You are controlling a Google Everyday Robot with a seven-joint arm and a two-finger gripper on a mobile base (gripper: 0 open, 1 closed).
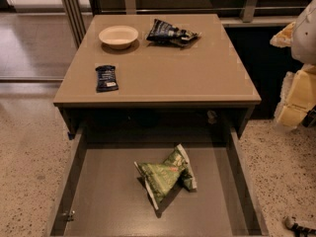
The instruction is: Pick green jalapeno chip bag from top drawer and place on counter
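The green jalapeno chip bag (165, 177) lies crumpled on the flat bottom of the open top drawer (108, 201), slightly right of its middle. The drawer is pulled out toward the camera below the tan counter (163, 68). My arm's white and yellowish parts (298, 83) show at the right edge. The yellowish part of my gripper (297, 225) shows at the right edge, above the middle. It is outside the drawer's right wall, well apart from the bag and holding nothing that I can see.
On the counter stand a white bowl (118, 36) at the back left, a dark navy chip bag (170, 33) at the back middle and a small dark blue snack packet (106, 78) at the left. Speckled floor lies on both sides of the drawer.
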